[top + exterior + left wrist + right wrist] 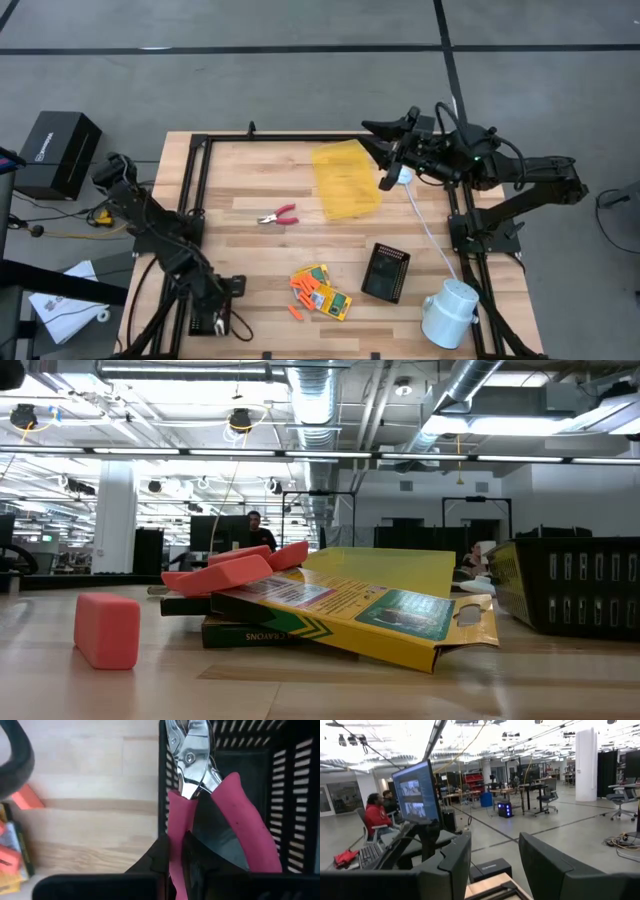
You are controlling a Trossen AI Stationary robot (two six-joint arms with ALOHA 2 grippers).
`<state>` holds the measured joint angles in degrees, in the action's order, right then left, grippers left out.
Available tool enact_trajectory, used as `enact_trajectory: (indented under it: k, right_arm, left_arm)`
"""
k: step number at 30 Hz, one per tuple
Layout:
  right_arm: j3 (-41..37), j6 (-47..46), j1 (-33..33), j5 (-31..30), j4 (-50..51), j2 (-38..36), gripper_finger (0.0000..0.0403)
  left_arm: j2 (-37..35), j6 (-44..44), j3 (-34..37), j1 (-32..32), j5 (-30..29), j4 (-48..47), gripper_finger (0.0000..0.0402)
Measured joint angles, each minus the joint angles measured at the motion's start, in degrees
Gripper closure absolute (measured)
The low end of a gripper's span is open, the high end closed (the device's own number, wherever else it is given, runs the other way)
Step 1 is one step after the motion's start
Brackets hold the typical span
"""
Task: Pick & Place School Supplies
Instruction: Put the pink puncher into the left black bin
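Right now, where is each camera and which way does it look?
High view: above the table, looking down; both arms show, left gripper at the lower left, right gripper by the yellow tray.
Low view: at table-top height, looking level past the card boxes into the room; no arm shows.
Left wrist view: on the left arm, looking down into a black tray; its fingers pinch red-handled pliers.
Right wrist view: on the right arm, facing the room; its fingers stand apart.
High and low views share the card boxes.
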<state>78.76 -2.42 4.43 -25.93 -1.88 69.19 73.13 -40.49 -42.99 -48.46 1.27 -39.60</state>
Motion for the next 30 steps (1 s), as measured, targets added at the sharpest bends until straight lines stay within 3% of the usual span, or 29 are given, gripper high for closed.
enact_trajectory:
  k: [11, 20, 25, 30]
  right_arm:
    - [0.0, 0.8, -0.1, 0.3, -0.1, 0.5, 0.0243]
    - [0.0, 2.4, -0.5, 0.3, -1.4, 0.5, 0.0241]
    - [0.0, 2.9, -0.5, 0.3, -1.6, 0.4, 0.0242]
    - [0.0, 3.0, -0.5, 0.3, -1.8, 0.4, 0.0241]
  left_arm:
    - [-5.8, -2.3, 7.7, 0.5, -0.1, -0.5, 0.0383]
    - [-11.7, -0.8, 7.7, 0.6, -1.5, -0.2, 0.0314]
    - [-12.2, -0.6, 7.7, 0.6, -2.5, -0.4, 0.0303]
    - [-12.2, -0.6, 7.7, 0.6, -7.5, -0.5, 0.0301]
